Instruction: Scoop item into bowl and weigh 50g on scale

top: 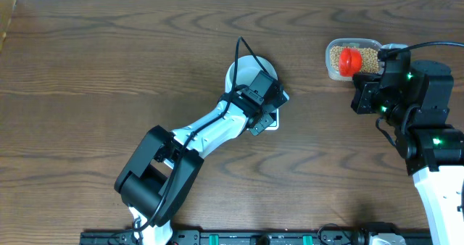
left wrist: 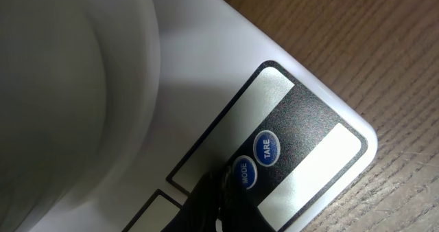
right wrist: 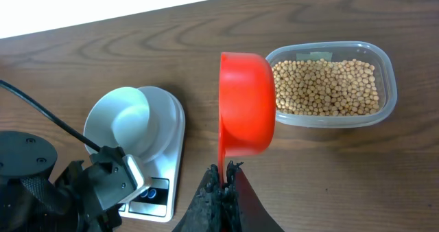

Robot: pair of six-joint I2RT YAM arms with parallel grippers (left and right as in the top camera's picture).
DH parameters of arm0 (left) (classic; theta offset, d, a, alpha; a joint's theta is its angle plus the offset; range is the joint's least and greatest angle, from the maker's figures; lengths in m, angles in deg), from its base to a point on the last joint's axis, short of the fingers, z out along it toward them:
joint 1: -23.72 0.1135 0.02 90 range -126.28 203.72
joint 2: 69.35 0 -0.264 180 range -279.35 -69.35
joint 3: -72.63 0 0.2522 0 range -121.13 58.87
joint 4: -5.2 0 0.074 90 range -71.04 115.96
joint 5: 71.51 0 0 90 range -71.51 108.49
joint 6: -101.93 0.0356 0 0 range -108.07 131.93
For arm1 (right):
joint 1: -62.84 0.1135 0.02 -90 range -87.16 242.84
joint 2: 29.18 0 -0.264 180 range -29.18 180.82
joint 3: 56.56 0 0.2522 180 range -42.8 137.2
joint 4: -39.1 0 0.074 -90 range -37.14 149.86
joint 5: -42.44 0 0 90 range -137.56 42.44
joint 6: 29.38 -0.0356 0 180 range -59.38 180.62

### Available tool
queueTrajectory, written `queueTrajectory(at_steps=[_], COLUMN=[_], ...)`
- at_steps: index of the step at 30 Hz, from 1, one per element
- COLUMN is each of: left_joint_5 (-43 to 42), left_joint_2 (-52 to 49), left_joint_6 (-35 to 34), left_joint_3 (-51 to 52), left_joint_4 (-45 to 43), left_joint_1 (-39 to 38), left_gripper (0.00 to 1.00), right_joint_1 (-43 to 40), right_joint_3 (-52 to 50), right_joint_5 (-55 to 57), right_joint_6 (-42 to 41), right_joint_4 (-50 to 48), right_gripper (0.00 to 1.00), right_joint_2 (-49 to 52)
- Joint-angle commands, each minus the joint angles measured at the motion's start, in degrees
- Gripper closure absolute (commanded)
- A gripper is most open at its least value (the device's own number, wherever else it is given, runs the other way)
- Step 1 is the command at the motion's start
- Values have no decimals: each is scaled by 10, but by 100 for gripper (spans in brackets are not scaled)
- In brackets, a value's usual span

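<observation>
A: At centre of the overhead view sits the scale (top: pixel 274 124) with the bowl (top: pixel 243 67) on it. What is the left gripper (top: pixel 262 118) doing?
B: It's closed and holding nothing. In the left wrist view its dark tip sits at the MODE button (left wrist: pixel 243 172), just beside the TARE button (left wrist: pixel 267 148). Touching or just above it, can't tell.
A: Step?
B: My read is a button press, to wake or zero the scale before any beans (right wrist: pixel 329 88) land. To do it well, press straight down on one button only. No sideways shove that slides the scale, and no nudging the bowl, which is close at upper left of that view.
A: Pose?
B: The left arm (top: pixel 210 129) reaches from lower left of the frame up to centre, wrist pitched down over the scale's button end. The right arm (top: pixel 435 129) is at the right edge, wrist turned toward the clear tub (right wrist: pixel 387 67).
A: And the right gripper (right wrist: pixel 223 174)?
B: Clamped on the handle of the red scoop (right wrist: pixel 247 112). The cup is tipped on its side and its inside is hidden.
A: Where's the item?
B: The beans are in the clear tub, upper right, with the scoop held up above, near its left end. The bowl looks empty.
</observation>
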Motion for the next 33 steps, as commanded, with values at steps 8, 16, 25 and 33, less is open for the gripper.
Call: queueTrajectory(at_steps=[8,16,25,33], left_joint_5=[17,17,17,17], left_joint_2=[-14,-14,-14,-14], left_joint_6=[9,10,9,8], left_joint_3=[5,5,5,5], left_joint_4=[1,1,1,1], left_joint_1=[0,2,5,8], left_gripper=[93,92,92,93], right_joint_1=[-1,-1,-1,-1], right_joint_3=[12,12,12,12], right_joint_5=[5,5,5,5], right_joint_6=[6,6,6,6], right_joint_4=[-1,3,6,6], right_gripper=[99,99,99,99], right_joint_2=[2,2,2,2])
